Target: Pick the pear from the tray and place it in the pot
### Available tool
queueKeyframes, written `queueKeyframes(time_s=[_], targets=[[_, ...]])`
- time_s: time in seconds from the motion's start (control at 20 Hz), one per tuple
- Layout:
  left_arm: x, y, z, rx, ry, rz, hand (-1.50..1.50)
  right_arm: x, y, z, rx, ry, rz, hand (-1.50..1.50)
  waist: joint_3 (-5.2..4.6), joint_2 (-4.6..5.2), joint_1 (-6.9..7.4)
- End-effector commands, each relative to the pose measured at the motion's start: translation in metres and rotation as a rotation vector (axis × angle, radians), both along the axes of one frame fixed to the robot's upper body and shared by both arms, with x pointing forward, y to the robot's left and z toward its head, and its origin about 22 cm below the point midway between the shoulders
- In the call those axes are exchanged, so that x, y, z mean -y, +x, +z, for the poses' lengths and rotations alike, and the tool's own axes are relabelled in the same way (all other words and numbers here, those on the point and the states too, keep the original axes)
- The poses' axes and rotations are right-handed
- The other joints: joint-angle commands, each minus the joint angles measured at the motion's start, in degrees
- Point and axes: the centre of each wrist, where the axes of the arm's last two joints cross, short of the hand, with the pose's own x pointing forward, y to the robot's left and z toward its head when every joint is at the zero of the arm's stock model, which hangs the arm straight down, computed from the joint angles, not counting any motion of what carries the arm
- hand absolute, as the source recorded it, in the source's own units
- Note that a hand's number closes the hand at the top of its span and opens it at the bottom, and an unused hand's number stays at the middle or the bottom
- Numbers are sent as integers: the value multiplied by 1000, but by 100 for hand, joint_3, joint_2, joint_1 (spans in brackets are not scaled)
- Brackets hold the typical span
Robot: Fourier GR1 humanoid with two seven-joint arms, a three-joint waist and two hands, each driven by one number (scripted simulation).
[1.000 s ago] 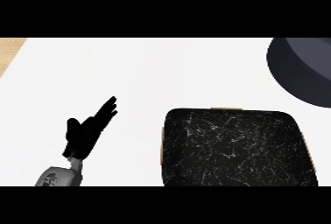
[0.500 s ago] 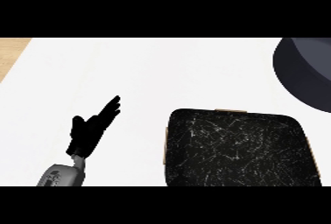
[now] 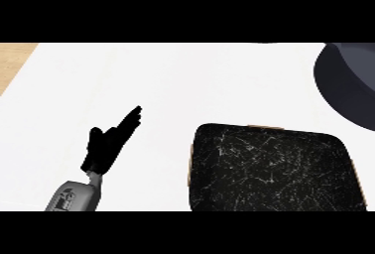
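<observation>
Head view, looking steeply down on the white bench. A strip of tan surface shows beyond the bench edge at the upper left of the frame.

Lower left of the frame: the left robot hand, black, rises from a grey forearm that enters at the lower edge. Its fingers are straight and extended, pointing toward the upper right, with the thumb set off to the left side; the hand is released and grasps nothing. It lies over bare bench, apart from the tray and to its left.

Lower centre to lower right: the tray, a dark rectangular slab with rounded corners, a surface marked by fine pale scratches or veining, and a thin tan rim visible along its left and upper edges. Its lower part runs out of the frame.

Upper right corner: the pot, dark grey and round, only partly inside the frame; its curved wall faces the tray, and a gap of white bench separates the two.

The pear cannot be located: it appears neither on the visible surface of the tray, nor in the visible part of the pot, nor in the left robot hand. The right robot hand does not appear in this view.
</observation>
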Motion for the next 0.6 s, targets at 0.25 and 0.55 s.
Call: queueKeyframes(time_s=[0.25,0.55], targets=[[2,-3,-1,-6,5,8,0,-44,52,-22,-76,-176,132,150,-8,-12,-41],[-1,-5,-13,-22,4,-1,0,-74,79,-17,-89,-554,49,150,-23,35,35]])
